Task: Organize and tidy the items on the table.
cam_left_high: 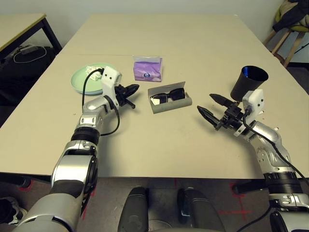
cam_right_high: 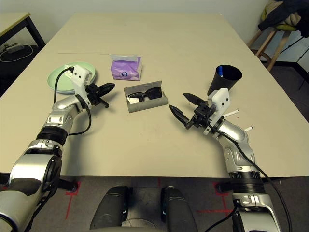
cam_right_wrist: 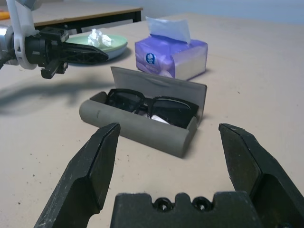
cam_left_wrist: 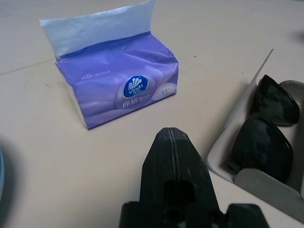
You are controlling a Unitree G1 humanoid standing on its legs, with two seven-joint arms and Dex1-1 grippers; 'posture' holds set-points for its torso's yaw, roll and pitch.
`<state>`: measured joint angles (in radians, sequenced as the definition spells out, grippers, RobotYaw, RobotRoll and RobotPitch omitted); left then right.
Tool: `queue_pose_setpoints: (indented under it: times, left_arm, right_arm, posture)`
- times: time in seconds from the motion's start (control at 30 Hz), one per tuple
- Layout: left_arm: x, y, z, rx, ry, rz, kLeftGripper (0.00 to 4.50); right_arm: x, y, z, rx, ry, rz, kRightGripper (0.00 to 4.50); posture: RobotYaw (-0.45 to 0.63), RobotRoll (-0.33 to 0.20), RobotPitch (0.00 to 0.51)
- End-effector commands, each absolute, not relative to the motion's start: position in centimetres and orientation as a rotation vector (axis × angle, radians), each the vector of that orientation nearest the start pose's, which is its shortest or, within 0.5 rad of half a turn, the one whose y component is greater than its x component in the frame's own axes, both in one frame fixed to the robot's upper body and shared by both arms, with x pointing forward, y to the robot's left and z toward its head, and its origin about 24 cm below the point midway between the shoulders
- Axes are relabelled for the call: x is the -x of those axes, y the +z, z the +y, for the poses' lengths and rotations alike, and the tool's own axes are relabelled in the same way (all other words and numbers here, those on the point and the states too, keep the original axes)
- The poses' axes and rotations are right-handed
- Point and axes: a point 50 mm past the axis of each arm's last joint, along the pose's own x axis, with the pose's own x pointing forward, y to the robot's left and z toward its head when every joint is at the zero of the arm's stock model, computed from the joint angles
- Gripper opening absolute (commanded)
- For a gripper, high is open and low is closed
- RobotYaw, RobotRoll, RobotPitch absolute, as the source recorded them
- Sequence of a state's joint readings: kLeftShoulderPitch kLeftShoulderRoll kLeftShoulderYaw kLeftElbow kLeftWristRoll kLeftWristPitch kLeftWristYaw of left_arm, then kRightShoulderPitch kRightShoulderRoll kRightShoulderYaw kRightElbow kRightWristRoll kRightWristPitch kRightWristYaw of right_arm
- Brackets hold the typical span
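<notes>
A: Where do we stand on the big beige table point(cam_left_high: 193, 38)?

B: The sunglasses point(cam_left_high: 167, 95) lie in the open grey glasses case point(cam_left_high: 170, 103) mid-table. We judge closing its lid comes next.

A: Grippers?

B: Our left gripper point(cam_left_high: 130, 90) is clenched on nothing, just beside the case; our right gripper point(cam_left_high: 211, 107) is spread wide, facing it, empty.

A: The rest?

B: Pale-green plate point(cam_left_high: 79, 79) with crumpled tissue point(cam_left_high: 92, 70) toward the left edge, purple tissue pack point(cam_left_high: 147, 68) behind the case, black cup point(cam_left_high: 248, 82) near the right edge. A black-legged desk point(cam_left_high: 19, 24) and a stool point(cam_left_high: 285, 36) stand beyond.
</notes>
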<state>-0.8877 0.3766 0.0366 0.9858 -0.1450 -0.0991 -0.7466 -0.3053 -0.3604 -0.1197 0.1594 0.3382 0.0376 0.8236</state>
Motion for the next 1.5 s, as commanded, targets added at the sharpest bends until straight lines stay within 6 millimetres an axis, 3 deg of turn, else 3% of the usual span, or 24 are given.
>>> queue_pose_setpoints:
  times: [0.03, 0.47, 0.8, 1.0, 1.3, 1.5]
  left_arm:
    - [-38.9, 12.5, 18.2, -0.206, -0.654, 0.066, 0.03]
    - [-37.8, 12.3, 15.5, -0.262, -0.952, 0.048, 0.03]
    - [-35.3, 10.3, 15.6, -0.334, -1.176, 0.126, 0.03]
    - [-34.4, 8.9, 16.1, -0.322, -1.183, 0.202, 0.03]
    - [-34.5, 10.7, 15.5, -0.213, -1.201, 0.107, 0.03]
    - [-32.4, 12.2, 14.3, -0.104, -1.389, 0.041, 0.03]
  right_arm:
    - [-29.4, 10.9, -19.6, 0.059, 0.741, -0.137, 4.5]
    - [-28.9, 10.4, -20.1, 0.064, 0.724, -0.123, 4.5]
    - [-29.3, 10.4, -20.4, 0.085, 0.72, -0.12, 4.5]
    - [-29.6, 10.7, -20.4, 0.093, 0.719, -0.126, 4.5]
    - [-29.9, 11.3, -20.2, 0.101, 0.739, -0.136, 4.5]
    - [-30.2, 11.7, -20.9, 0.119, 0.768, -0.121, 4.5]
  posture:
    - [0.15, 0.0, 0.111]
    - [0.13, 0.0, 0.109]
    - [0.13, 0.0, 0.104]
    - [0.14, 0.0, 0.101]
    - [0.14, 0.0, 0.093]
    - [0.14, 0.0, 0.09]
